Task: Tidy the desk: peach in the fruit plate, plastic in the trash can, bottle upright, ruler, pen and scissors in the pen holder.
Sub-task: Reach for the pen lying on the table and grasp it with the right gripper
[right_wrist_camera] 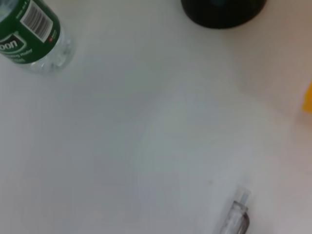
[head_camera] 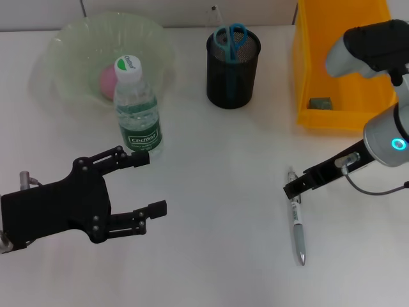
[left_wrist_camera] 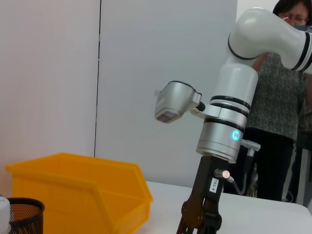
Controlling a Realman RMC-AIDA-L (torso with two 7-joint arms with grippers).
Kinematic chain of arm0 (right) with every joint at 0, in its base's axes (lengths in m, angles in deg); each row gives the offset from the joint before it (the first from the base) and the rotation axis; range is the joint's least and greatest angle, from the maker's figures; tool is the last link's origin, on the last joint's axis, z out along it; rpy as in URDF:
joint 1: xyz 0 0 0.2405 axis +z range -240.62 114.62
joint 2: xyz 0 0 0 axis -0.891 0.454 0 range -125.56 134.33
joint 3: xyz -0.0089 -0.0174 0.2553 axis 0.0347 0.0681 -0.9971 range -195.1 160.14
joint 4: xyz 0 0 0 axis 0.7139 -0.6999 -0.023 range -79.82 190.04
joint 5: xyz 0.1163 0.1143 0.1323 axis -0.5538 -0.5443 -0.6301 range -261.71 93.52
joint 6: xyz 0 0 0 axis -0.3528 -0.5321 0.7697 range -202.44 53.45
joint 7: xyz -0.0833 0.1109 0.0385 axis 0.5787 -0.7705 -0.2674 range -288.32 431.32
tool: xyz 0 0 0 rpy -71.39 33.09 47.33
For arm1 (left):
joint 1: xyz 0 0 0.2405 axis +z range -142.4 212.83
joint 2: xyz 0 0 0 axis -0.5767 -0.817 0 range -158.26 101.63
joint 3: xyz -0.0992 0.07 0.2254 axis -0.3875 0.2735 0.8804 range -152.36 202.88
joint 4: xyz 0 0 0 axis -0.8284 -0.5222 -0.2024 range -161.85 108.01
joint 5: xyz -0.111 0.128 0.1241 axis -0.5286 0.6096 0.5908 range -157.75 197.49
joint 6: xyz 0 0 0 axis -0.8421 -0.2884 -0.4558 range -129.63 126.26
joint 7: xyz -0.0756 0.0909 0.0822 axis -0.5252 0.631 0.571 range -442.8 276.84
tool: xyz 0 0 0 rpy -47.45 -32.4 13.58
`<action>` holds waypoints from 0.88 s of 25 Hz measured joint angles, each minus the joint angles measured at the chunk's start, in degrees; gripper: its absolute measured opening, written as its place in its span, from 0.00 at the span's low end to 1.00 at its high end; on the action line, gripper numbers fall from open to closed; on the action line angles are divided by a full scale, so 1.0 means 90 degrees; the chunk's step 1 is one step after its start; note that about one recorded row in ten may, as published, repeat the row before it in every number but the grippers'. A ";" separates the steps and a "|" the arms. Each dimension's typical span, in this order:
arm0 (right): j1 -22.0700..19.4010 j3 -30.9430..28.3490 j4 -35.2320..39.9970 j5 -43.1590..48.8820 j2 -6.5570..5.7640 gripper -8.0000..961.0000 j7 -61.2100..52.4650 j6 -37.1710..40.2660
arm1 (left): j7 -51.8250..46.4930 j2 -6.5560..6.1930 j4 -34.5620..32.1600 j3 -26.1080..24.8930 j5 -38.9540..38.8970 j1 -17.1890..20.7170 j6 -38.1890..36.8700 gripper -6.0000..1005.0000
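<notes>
The pen (head_camera: 296,220) lies on the white desk at the right, and its end also shows in the right wrist view (right_wrist_camera: 236,217). My right gripper (head_camera: 292,188) hovers right at the pen's far end. My left gripper (head_camera: 152,182) is open and empty at the lower left, just in front of the upright bottle (head_camera: 136,109). A pink peach (head_camera: 107,80) rests in the green fruit plate (head_camera: 70,45). Blue scissors (head_camera: 230,39) stand in the black mesh pen holder (head_camera: 232,80). A crumpled piece of plastic (head_camera: 320,102) lies in the yellow trash can (head_camera: 307,77). The ruler stands in the pen holder too.
The left wrist view shows my right arm (left_wrist_camera: 226,126) over the desk, the trash can (left_wrist_camera: 73,190), the pen holder's rim (left_wrist_camera: 19,212) and a person (left_wrist_camera: 285,92) behind the desk. The bottle (right_wrist_camera: 29,34) and pen holder (right_wrist_camera: 224,9) appear in the right wrist view.
</notes>
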 joint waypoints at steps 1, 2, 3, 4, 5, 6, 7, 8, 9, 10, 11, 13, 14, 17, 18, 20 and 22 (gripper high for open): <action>0.0019 0.0026 -0.0034 0.0000 0.0000 0.80 0.0000 -0.0024 | 0.0000 0.0000 0.0000 0.0000 0.0000 0.0000 0.0000 0.85; 0.0042 0.0046 -0.0074 0.0000 0.0001 0.80 0.0000 -0.0046 | 0.0001 0.0000 0.0000 -0.0002 0.0000 0.0001 0.0000 0.85; 0.0063 0.0058 -0.0131 0.0000 0.0001 0.79 0.0000 -0.0066 | 0.0001 0.0000 0.0000 -0.0002 0.0000 0.0001 0.0000 0.85; 0.0084 0.0061 -0.0185 0.0000 0.0000 0.79 0.0000 -0.0088 | 0.0002 -0.0002 0.0005 -0.0007 0.0000 0.0001 0.0000 0.85; 0.0107 0.0064 -0.0252 0.0000 -0.0001 0.79 0.0000 -0.0109 | 0.0004 -0.0002 0.0009 -0.0011 0.0000 0.0001 0.0000 0.85; 0.0138 0.0070 -0.0334 0.0000 -0.0002 0.79 0.0000 -0.0133 | 0.0004 -0.0002 0.0009 -0.0011 0.0000 0.0001 0.0000 0.85; 0.0172 0.0086 -0.0418 0.0000 -0.0004 0.78 0.0000 -0.0159 | 0.0004 -0.0002 0.0009 -0.0011 0.0000 0.0001 0.0000 0.85; 0.0210 0.0108 -0.0499 0.0000 -0.0007 0.78 0.0000 -0.0196 | 0.0004 -0.0002 0.0010 -0.0012 -0.0001 0.0001 0.0000 0.85; 0.0234 0.0128 -0.0563 0.0000 -0.0009 0.77 0.0000 -0.0224 | 0.0005 -0.0002 0.0010 -0.0012 0.0000 0.0001 0.0000 0.85; 0.0262 0.0145 -0.0623 0.0000 -0.0011 0.76 0.0000 -0.0259 | 0.0006 -0.0002 0.0010 -0.0012 -0.0001 0.0001 0.0000 0.85; 0.0286 0.0157 -0.0676 0.0000 -0.0011 0.76 0.0000 -0.0288 | 0.0006 -0.0002 0.0010 -0.0012 -0.0001 0.0001 0.0000 0.85; 0.0320 0.0180 -0.0721 0.0000 -0.0013 0.75 0.0000 -0.0327 | 0.0007 -0.0002 0.0010 -0.0012 -0.0001 0.0001 0.0000 0.85; 0.0336 0.0209 -0.0734 0.0002 -0.0014 0.74 0.0000 -0.0349 | 0.0007 -0.0002 0.0010 -0.0012 -0.0001 0.0001 0.0000 0.85; 0.0339 0.0229 -0.0736 0.0011 -0.0014 0.72 0.0000 -0.0354 | 0.0008 -0.0002 0.0010 -0.0012 -0.0001 0.0001 0.0000 0.85; 0.0341 0.0233 -0.0738 0.0019 -0.0014 0.72 0.0000 -0.0355 | 0.0008 -0.0002 0.0009 -0.0012 -0.0001 0.0001 0.0000 0.85; 0.0341 0.0234 -0.0746 0.0055 -0.0014 0.70 0.0000 -0.0357 | 0.0008 -0.0002 0.0009 -0.0012 -0.0001 0.0001 0.0000 0.85; 0.0342 0.0234 -0.0768 0.0097 -0.0011 0.69 0.0000 -0.0361 | 0.0008 -0.0001 0.0009 -0.0020 -0.0001 0.0001 0.0000 0.85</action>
